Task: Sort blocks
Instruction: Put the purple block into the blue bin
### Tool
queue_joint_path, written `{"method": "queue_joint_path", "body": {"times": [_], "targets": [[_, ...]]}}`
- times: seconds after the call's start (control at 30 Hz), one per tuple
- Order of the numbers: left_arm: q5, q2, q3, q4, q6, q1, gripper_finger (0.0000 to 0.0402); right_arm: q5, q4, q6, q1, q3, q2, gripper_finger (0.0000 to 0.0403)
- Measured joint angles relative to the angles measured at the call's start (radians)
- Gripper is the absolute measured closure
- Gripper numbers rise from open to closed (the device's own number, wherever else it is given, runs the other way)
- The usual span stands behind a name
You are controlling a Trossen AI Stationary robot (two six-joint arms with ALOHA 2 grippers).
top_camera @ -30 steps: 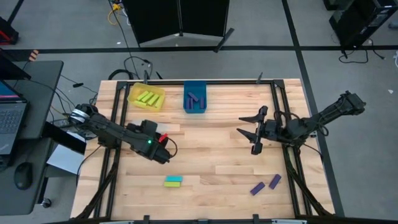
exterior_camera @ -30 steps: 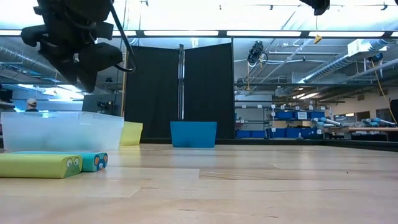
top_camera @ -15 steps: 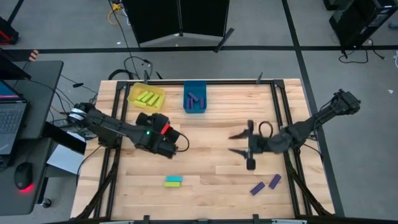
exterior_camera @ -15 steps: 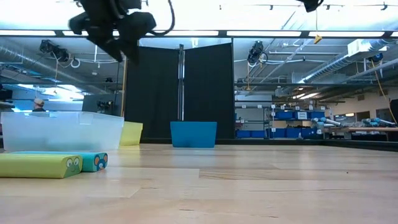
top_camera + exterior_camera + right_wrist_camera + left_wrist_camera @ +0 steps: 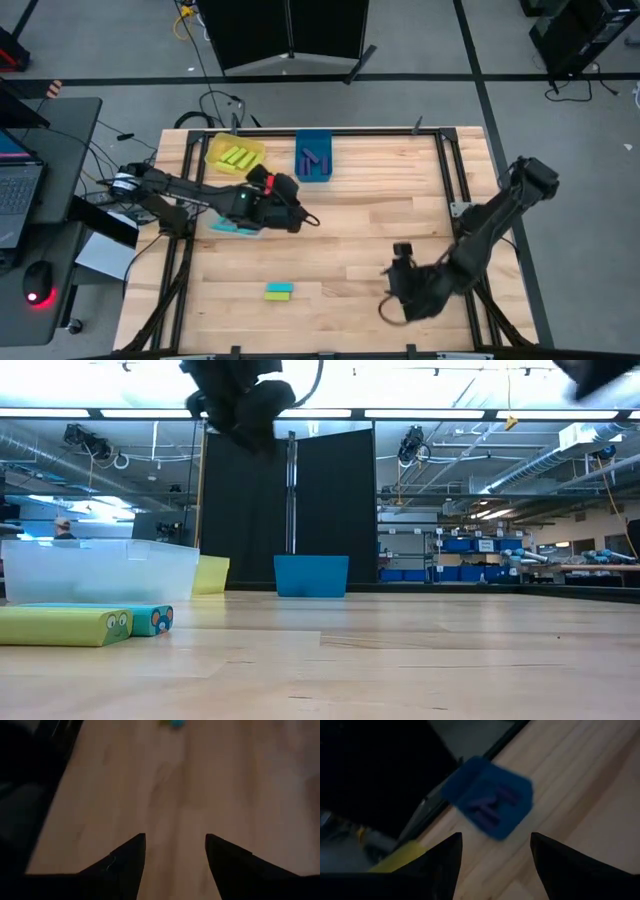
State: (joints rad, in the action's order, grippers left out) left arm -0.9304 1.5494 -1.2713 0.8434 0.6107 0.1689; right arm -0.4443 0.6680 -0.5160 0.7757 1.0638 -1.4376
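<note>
Lying apart — blocks [image 5: 279, 291] (two) from right hand [image 5: 388, 298].

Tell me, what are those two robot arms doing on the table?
They are sorting little blocks by colour. Neither gripper holds anything right now. The left gripper hangs open near the blue bin, which holds purple blocks. The right gripper is open over the near right part of the table. A green and teal pair waits on the wood.
</note>
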Motion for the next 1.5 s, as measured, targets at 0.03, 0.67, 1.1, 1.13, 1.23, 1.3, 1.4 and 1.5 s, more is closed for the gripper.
{"method": "queue_joint_path", "body": {"times": [0.03, 0.67, 1.1, 1.13, 1.23, 1.3, 1.4, 1.5], "targets": [[0.000, 0.000, 0.000, -0.041, -0.043, -0.003, 0.0158, 0.028, 0.018, -0.031, 0.014, 0.009, -0.022, 0.0185], [0.005, 0.000, 0.000, -0.336, -0.393, -0.005, 0.0158, 0.356, 0.213, -0.348, 0.168, 0.025, -0.279, 0.0185], [0.008, 0.000, 0.000, -0.336, -0.368, -0.005, 0.0158, 0.415, 0.167, -0.240, 0.140, -0.007, -0.325, 0.0185], [0.009, 0.000, 0.000, -0.336, -0.368, -0.005, 0.0158, 0.416, 0.163, -0.239, 0.140, -0.012, -0.326, 0.0185], [0.013, 0.000, 0.000, -0.336, -0.368, -0.005, 0.0159, 0.419, 0.163, -0.235, 0.139, -0.021, -0.326, 0.0185], [0.015, 0.000, 0.000, -0.336, -0.368, -0.005, 0.0159, 0.419, 0.163, -0.235, 0.139, -0.021, -0.326, 0.0185], [0.016, 0.000, 0.000, -0.336, -0.368, -0.005, 0.0159, 0.418, 0.166, -0.238, 0.139, -0.021, -0.326, 0.0185], [0.016, 0.000, 0.000, -0.337, -0.368, -0.005, 0.0159, 0.399, 0.186, -0.244, 0.139, -0.021, -0.320, 0.0185]]}}
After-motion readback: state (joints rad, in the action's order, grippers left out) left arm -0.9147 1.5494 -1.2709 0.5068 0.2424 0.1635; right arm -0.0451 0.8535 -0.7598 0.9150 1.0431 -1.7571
